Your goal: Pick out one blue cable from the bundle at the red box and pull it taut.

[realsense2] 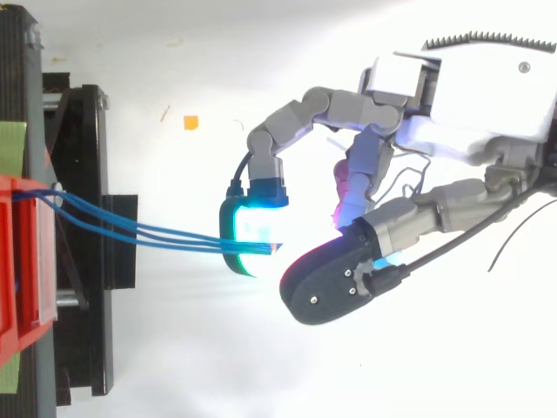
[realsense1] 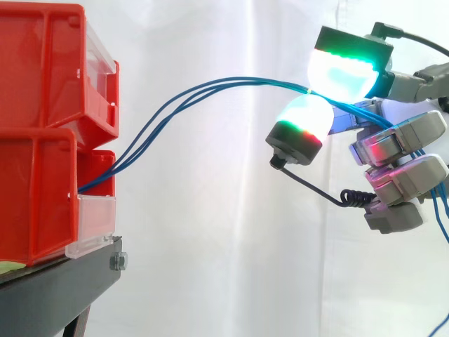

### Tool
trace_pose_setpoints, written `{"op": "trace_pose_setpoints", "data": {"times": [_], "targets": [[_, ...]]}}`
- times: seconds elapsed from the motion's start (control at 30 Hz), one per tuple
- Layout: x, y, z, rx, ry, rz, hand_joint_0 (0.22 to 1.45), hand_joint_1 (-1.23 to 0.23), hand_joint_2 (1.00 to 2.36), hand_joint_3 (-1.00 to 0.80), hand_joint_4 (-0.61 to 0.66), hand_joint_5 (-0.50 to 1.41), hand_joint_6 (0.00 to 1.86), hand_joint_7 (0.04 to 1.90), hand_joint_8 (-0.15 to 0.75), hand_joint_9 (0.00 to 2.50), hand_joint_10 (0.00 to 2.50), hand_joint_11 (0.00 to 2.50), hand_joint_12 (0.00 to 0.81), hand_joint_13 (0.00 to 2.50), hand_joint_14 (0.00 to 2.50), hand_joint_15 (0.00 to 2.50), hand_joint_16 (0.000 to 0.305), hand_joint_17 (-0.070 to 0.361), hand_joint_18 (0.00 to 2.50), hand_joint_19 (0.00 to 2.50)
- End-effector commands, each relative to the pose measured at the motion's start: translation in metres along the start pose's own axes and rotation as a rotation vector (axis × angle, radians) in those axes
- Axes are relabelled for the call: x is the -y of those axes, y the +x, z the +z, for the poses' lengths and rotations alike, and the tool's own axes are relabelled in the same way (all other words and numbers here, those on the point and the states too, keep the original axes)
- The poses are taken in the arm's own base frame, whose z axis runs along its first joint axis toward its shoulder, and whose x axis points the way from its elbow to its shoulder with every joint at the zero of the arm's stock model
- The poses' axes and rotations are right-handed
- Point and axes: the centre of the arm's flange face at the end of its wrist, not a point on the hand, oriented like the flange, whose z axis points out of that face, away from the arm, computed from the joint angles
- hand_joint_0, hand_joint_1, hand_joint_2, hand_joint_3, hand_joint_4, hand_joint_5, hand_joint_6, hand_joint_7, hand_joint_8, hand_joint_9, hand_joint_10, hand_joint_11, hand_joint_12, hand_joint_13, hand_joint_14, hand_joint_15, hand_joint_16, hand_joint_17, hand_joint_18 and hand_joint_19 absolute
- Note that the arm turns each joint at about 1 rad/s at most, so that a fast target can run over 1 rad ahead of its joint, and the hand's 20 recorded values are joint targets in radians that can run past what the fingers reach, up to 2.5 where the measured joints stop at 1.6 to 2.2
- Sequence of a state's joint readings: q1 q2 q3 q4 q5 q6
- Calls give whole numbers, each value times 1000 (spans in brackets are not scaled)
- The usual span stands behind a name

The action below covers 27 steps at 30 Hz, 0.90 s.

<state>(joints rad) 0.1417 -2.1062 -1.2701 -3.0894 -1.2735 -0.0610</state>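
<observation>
Hand (realsense1: 401, 137) occupies the right side of the side view, at about the height of the upper red bin (realsense1: 42, 70). Two fingers (realsense1: 341, 74) with glowing white-green pads are pressed together, one above the other, and pinch the blue cables (realsense1: 231, 81) between them. The remaining fingers are curled below the pinch, toward the lower right of the frame.

The blue cables leave the front of the lower red bin (realsense1: 35, 203) at the left edge, just above its clear front panel (realsense1: 95, 217). They rise in a curve toward the upper centre, then run nearly level into the pinch. Several strands run side by side and converge at the pads; how many are clamped cannot be told. Behind the pinch the strands pass the curled fingers and hang down at the right edge of the frame.

In the top view the hand (realsense2: 470, 113) enters from the upper right. The cables (realsense2: 157, 233) run from the red bin at the left edge across the black stand (realsense2: 83, 174) to the glowing pad at centre, almost straight. The bins are stacked on the stand in the lower left of the side view. A small orange scrap (realsense2: 190, 122) lies on the white surface at upper centre-left, well apart from the cables.
</observation>
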Motion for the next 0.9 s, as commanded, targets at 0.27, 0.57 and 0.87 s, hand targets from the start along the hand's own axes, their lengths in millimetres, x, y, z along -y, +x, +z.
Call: {"op": "trace_pose_setpoints", "data": {"times": [0.27, 0.57, 0.87], "targets": [[0, -1, 0, 4, 2, 1, 831, -887, 1000, -500, -366, -122, 949, 1232, 228, 1711, 27, 1604, 375, 1420, 35, 1148, 48, 109, 1080, 1007], [1, -1, 0, 5, 5, 1, 762, -917, 1000, -500, -244, -111, 939, 1088, 247, 1708, 28, 1617, 377, 1413, 36, 1151, 49, 110, 1088, 989], [1, -1, 0, 8, 5, 1, 601, -865, 1000, -500, -51, -107, 895, 980, 252, 1680, 27, 1600, 393, 1399, 35, 1160, 50, 113, 1077, 1001]]}}
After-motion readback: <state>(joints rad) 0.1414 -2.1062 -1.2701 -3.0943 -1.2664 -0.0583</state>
